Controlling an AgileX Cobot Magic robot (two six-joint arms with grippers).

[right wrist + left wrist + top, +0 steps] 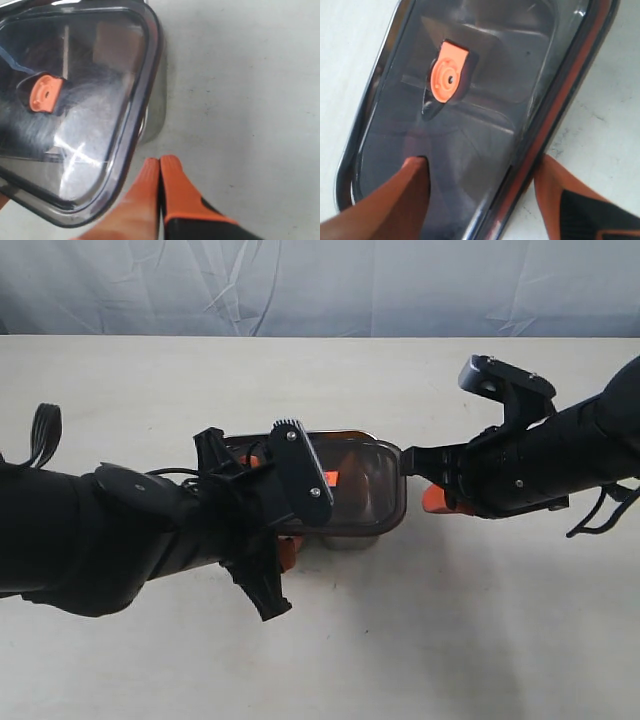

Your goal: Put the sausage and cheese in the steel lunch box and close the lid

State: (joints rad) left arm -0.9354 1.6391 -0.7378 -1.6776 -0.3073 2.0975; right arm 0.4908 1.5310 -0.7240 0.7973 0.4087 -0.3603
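Note:
The dark translucent lid [370, 490] [485, 65] [85, 100] lies on the steel lunch box [350, 542] [369, 97] [156, 110], its orange valve tab [330, 478] [448, 79] [45, 93] facing up. My left gripper [485, 175] is open and straddles the lid's long edge, one finger over the lid and the other outside it over the table. My right gripper [432, 498] [160, 165] is shut on nothing, just off the box's right end. A dim orange-brown wedge [352, 456], probably the cheese, shows through the lid. The sausage cannot be made out under it.
The box stands mid-table on a pale surface [450, 640]. The left arm's black wrist [295, 475] covers the box's left half in the exterior view. A grey cloth backdrop [320, 285] hangs behind the table's far edge.

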